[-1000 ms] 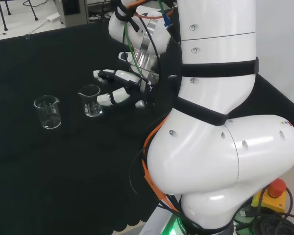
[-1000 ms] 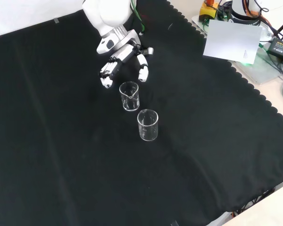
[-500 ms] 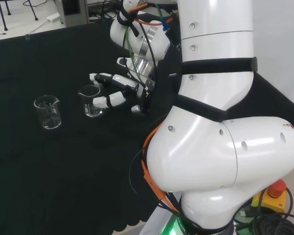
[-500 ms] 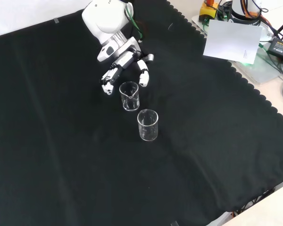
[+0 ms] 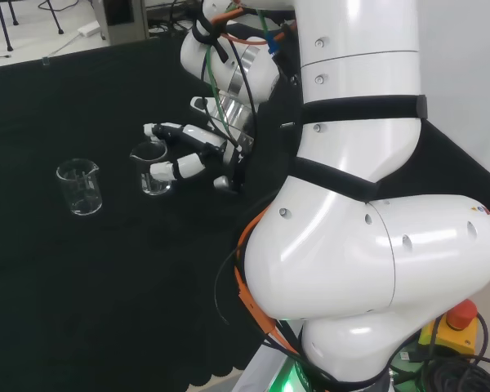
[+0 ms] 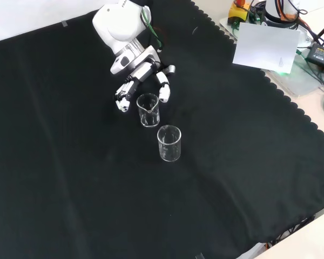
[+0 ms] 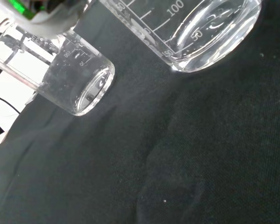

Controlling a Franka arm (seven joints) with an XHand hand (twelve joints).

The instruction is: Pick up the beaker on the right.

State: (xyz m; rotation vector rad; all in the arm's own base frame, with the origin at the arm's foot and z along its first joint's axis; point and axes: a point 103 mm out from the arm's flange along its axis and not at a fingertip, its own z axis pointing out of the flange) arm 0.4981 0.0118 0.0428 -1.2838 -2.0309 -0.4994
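Observation:
Two clear glass beakers stand upright on the black cloth. In the head view the right beaker (image 5: 151, 168) is next to the hand (image 5: 198, 147), and the left beaker (image 5: 79, 187) stands apart. The hand is open; its fingers (image 5: 165, 131) reach past the right beaker's far side and its thumb (image 5: 169, 170) lies at the near side. In the front view the same beaker (image 6: 148, 109) sits just below the hand (image 6: 140, 74), between its fingers (image 6: 121, 100) and thumb (image 6: 163, 93); the other beaker (image 6: 169, 143) stands lower. The wrist view has the near beaker (image 7: 210, 32) large and the far beaker (image 7: 79, 86) behind it.
The arm's big white links (image 5: 351, 245) take up the right of the head view. Beyond the cloth's scalloped edge in the front view lie a white sheet (image 6: 264, 47) and cables. Bare black cloth (image 6: 70, 178) spreads round the beakers.
The hand has moved closer to the right beaker; its fingers and thumb now stand on either side of the glass. Neither beaker has moved.

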